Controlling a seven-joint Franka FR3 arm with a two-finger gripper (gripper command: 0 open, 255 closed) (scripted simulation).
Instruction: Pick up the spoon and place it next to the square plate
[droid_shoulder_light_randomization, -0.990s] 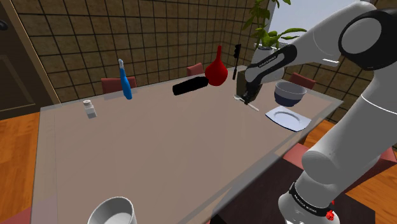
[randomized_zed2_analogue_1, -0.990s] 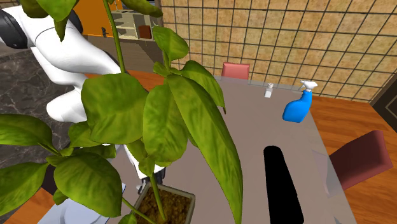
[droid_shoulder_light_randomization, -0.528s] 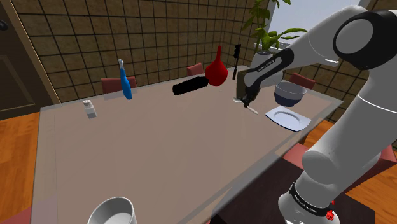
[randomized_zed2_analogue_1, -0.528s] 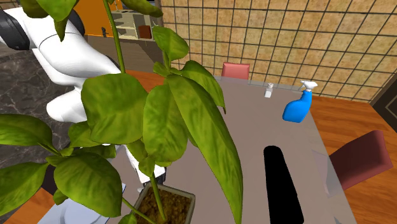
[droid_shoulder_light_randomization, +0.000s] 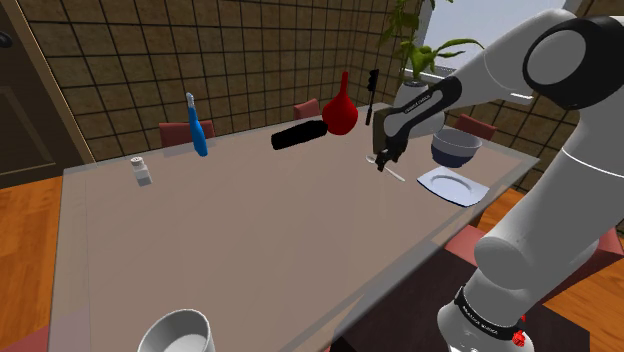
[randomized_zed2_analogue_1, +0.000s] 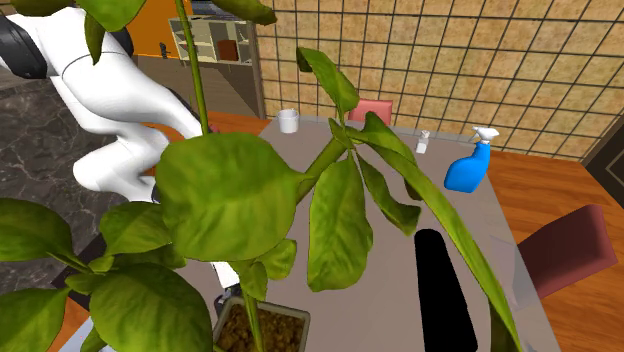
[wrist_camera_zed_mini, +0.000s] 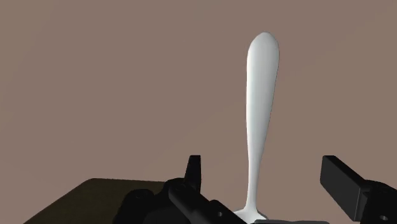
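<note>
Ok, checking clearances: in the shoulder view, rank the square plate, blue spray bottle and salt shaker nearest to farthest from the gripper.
1. square plate, just toward the view's right of the gripper.
2. blue spray bottle, well left, by the table far edge.
3. salt shaker, farthest left, near the corner.

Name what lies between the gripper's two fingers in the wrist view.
In the wrist view, the white spoon lies between the fingers of the open gripper, touching neither.
</note>
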